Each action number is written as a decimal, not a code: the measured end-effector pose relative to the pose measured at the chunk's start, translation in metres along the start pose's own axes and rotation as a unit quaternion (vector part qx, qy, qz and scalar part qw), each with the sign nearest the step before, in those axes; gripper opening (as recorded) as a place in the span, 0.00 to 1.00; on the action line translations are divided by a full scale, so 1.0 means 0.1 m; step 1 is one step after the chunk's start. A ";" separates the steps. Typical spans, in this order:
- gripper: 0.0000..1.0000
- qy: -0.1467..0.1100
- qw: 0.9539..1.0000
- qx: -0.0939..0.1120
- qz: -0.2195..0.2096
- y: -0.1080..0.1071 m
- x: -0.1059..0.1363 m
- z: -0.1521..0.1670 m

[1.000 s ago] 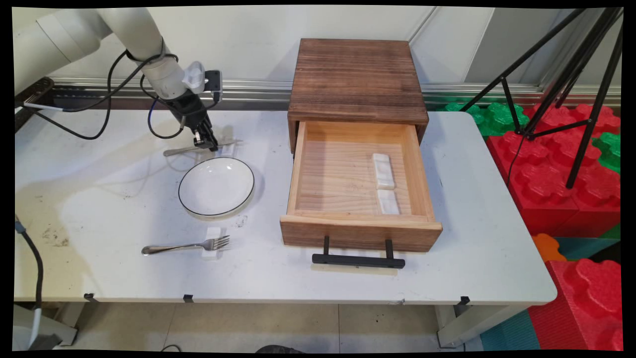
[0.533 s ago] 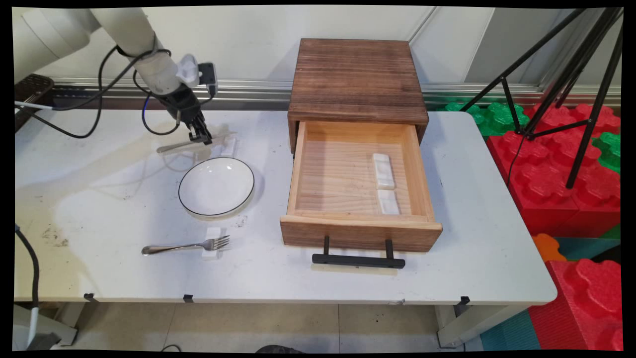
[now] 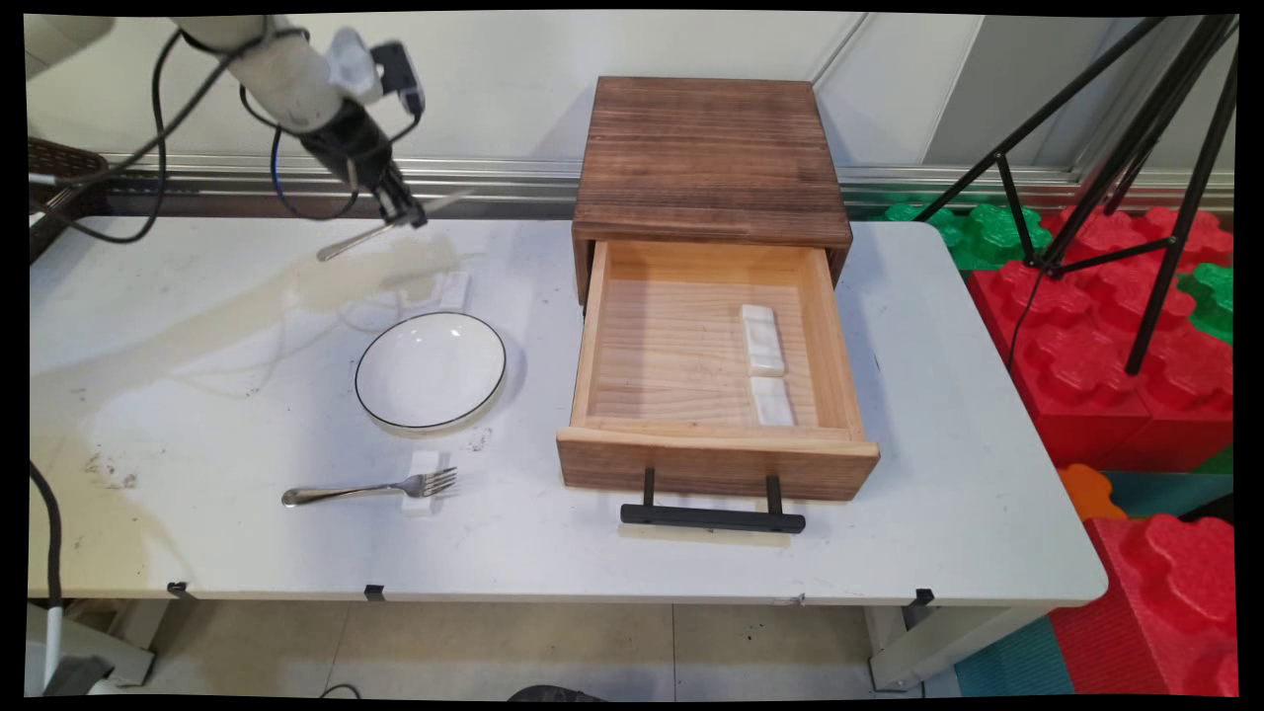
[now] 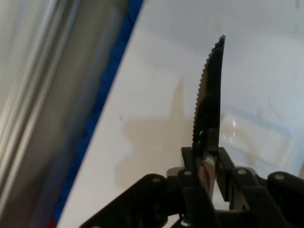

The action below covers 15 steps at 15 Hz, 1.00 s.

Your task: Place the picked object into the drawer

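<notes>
Gripping: in the main view, the tool [image 3: 410,216] pinches a knife [image 3: 367,237] in the air above the desk's [image 3: 197,375] far left.
Nearby: a white rest [image 3: 452,290] and a bowl [image 3: 431,371] lie below it.
Hand view: the tool [image 4: 207,164] clamps the serrated knife [image 4: 210,102] blade.

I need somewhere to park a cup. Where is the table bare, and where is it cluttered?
Bare: the table right of the open drawer, and the left end beyond the fork. Crowded: around the plate, between the fork and the white rest under the gripper holding the knife.
</notes>
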 end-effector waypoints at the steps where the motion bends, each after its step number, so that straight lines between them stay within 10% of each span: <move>1: 0.00 0.013 1.000 0.007 -0.004 0.01 0.07 -0.12; 7: 0.00 0.075 0.997 0.028 0.009 0.21 0.62 -0.74; 15: 0.00 0.143 0.988 -0.010 0.063 0.82 1.34 -1.21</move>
